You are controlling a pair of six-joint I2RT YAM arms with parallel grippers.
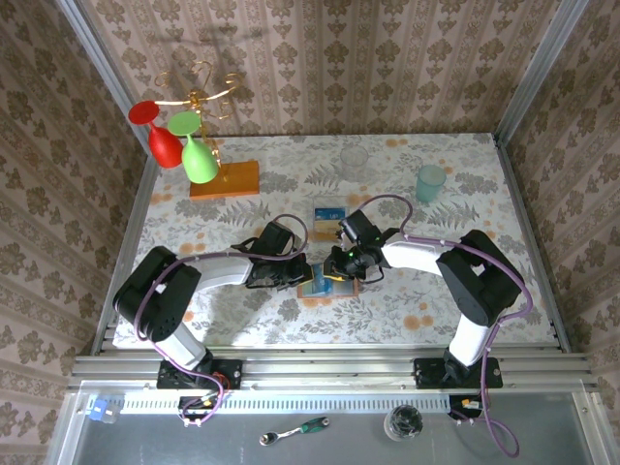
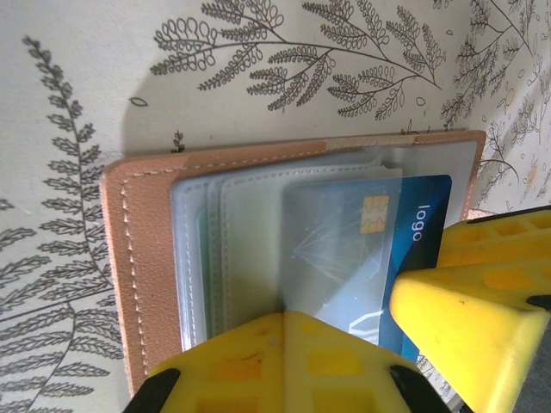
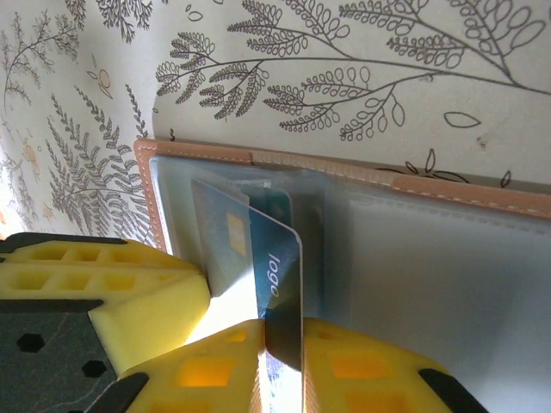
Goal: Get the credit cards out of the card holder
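I see the card holder lying open on the table, near centre, between both arms. My left gripper has its jaws pressed together and is over the card holder's clear pockets. My right gripper is closing on a blue card that sits partly under a clear pocket.

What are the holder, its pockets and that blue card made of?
Holder: looks like tan leather or a look-alike, matte, with a stitched seam along the rim.
Pockets: soft see-through plastic, slightly frosted and shiny; the card shows through them.
Card: stiff glossy plastic, judging by its thin straight edge, gold chip and printed text.
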